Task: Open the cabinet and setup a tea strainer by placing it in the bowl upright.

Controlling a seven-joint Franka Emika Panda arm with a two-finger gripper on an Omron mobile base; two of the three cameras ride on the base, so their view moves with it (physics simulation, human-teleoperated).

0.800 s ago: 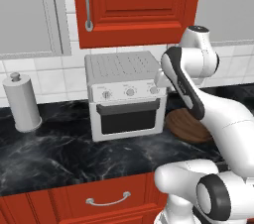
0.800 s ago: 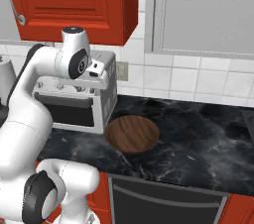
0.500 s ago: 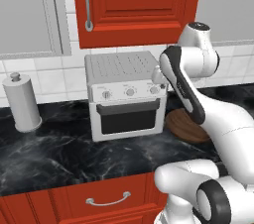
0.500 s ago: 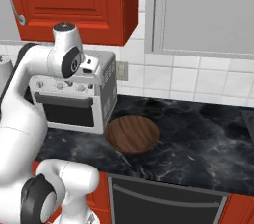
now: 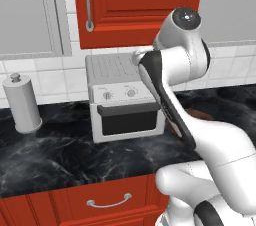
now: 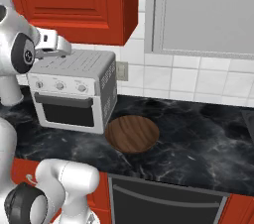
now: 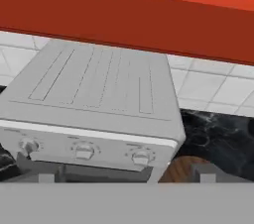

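Cabinet, top centre of the left base view, is shut; its rigid door looks best pulled by the slim silver handle, probably slick. Gripper fingers spread wide, holding nothing.

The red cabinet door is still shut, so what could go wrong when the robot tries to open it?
The red cabinet with its long silver bar handle hangs right above the white toaster oven. The open gripper hangs low over the oven top, so it might bump it while rising. The swinging door might also hit the arm. The brown wooden board is partly hidden behind the arm in the left base view.
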